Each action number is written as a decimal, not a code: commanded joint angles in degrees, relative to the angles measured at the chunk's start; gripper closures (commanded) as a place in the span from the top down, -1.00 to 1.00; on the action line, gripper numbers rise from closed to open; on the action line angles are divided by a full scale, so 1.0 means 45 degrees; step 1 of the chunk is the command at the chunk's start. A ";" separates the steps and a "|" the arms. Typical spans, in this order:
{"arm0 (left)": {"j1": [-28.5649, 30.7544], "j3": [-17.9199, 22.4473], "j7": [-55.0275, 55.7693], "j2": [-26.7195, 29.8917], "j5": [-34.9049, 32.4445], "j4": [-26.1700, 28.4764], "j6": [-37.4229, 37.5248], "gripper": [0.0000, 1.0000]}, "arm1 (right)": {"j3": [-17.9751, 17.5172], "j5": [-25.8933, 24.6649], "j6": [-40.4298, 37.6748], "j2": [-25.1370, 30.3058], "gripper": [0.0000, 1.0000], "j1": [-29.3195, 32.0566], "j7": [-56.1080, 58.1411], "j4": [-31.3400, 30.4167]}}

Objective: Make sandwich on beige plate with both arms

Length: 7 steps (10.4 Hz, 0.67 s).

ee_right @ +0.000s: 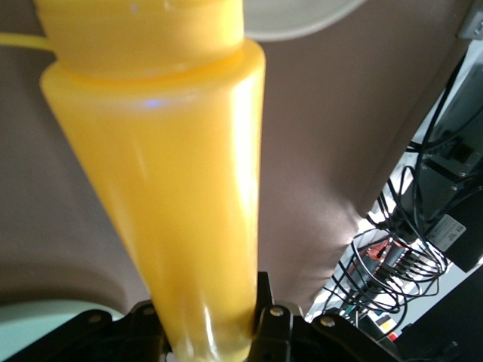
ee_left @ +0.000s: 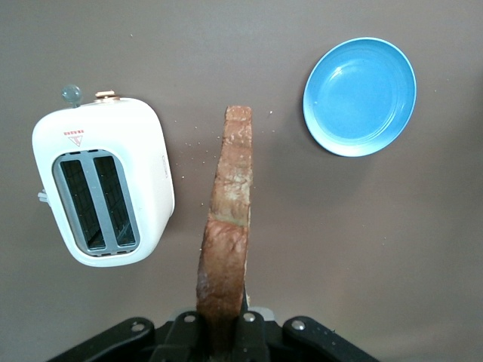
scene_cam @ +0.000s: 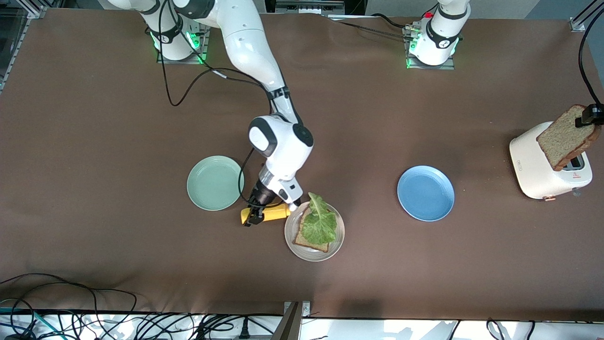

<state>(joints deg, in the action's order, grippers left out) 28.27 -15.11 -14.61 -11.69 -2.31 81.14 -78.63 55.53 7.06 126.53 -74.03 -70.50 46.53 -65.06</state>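
Sitting on the beige plate (scene_cam: 293, 245), near the front camera and mid-worktop, your sandwich is half built: one bread slice (scene_cam: 309, 242) with a lettuce leaf (scene_cam: 320, 222) on top. The second slice (scene_cam: 564, 138) hangs edge-down over the toaster (scene_cam: 542, 172) at the left arm's end, clamped in the left end effector (ee_left: 223, 332). The right end effector (scene_cam: 255, 216) is clamped on a yellow squeeze bottle (scene_cam: 271, 213) held tilted in the air just beside the plate, its nozzle at the rim.

Watch two risks. That thin edge grip could let the slice swing or slip on the carry over the blue plate (scene_cam: 425, 192). Also, the right arm stands over the plate's edge, so the arms may collide, or the bottle may nudge the plate.

Count: two bread slices, one leaf, one bottle, one toaster, three plates, including a mint-green plate (scene_cam: 214, 182).
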 commanded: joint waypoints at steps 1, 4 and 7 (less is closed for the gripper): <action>0.0045 -0.0020 0.0023 0.0097 0.0219 -0.0003 0.0052 -1.00 | 0.0413 -0.0026 -0.0286 -0.0345 -1.00 0.0003 -0.0341 0.0357; 0.0026 -0.0020 0.0023 0.0097 0.0239 -0.0003 0.0052 -1.00 | 0.0413 -0.0026 -0.0286 -0.0326 -1.00 0.0041 -0.0321 0.0357; 0.0006 -0.0020 0.0023 0.0078 0.0239 -0.0023 0.0032 -1.00 | 0.0433 -0.0026 -0.0266 -0.0326 -1.00 0.0080 -0.0282 0.0357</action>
<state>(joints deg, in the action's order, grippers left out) 28.26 -15.12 -14.61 -11.69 -2.31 81.14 -78.63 56.19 7.06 126.44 -74.65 -70.39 45.65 -65.07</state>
